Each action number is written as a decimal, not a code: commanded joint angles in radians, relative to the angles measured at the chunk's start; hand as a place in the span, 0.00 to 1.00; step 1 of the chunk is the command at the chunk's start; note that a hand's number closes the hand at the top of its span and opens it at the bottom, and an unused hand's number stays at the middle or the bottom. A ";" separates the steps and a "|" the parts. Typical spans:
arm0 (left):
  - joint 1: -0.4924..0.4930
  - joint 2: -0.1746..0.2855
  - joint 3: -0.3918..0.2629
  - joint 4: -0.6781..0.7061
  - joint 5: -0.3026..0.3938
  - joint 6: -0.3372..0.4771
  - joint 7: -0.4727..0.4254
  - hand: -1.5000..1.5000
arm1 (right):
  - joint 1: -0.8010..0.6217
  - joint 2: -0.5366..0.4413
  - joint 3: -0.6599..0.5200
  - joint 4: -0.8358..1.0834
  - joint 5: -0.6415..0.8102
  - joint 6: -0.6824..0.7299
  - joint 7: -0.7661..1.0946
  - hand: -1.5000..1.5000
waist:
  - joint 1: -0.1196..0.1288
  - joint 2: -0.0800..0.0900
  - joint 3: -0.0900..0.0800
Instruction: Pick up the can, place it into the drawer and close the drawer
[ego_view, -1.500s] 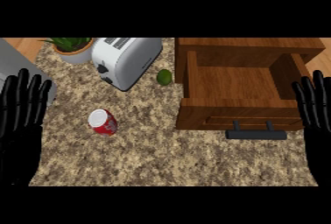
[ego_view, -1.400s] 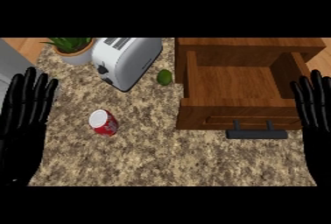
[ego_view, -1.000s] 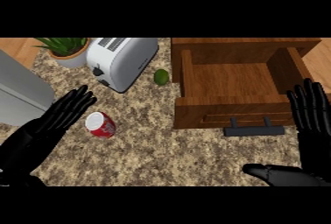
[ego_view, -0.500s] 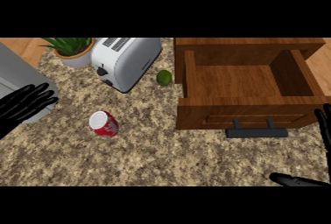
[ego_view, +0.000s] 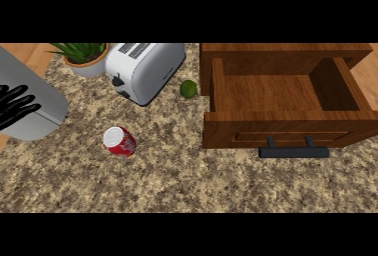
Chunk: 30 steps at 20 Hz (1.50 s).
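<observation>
Fingers (ego_view: 21, 99) of the left hand (ego_view: 7, 112) are straight, holding nothing, at the counter's (ego_view: 184, 185) left edge; the right hand is unseen. The can (ego_view: 119, 141) lies left of the open drawer (ego_view: 280, 127), ungrasped, so the pickup looks not yet begun, and the next move calls for reaching it.

Nothing is showing any text, brand, number or sign that can be read. The can (ego_view: 119, 141), left of centre in the frame, is showing only a red side and a pale top, and any marking on it is too small to make out. The toaster (ego_view: 144, 70), at the upper left, is showing dark slots and a knob, with no legible lettering.
</observation>
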 joint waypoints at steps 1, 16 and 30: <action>-0.002 -0.015 -0.004 0.068 0.037 -0.025 0.033 0.00 | 0.018 0.028 -0.010 0.007 -0.008 0.029 -0.033 0.00 | 0.002 0.001 0.000; -0.115 -0.105 -0.141 0.120 0.144 0.139 0.237 0.00 | 0.122 0.019 -0.161 -0.037 -0.135 0.178 -0.041 0.00 | -0.003 0.001 0.000; -0.094 -0.285 -0.136 0.164 -0.154 0.123 0.146 0.00 | 0.123 0.045 -0.263 -0.053 -0.164 0.257 0.006 0.00 | 0.001 0.000 -0.001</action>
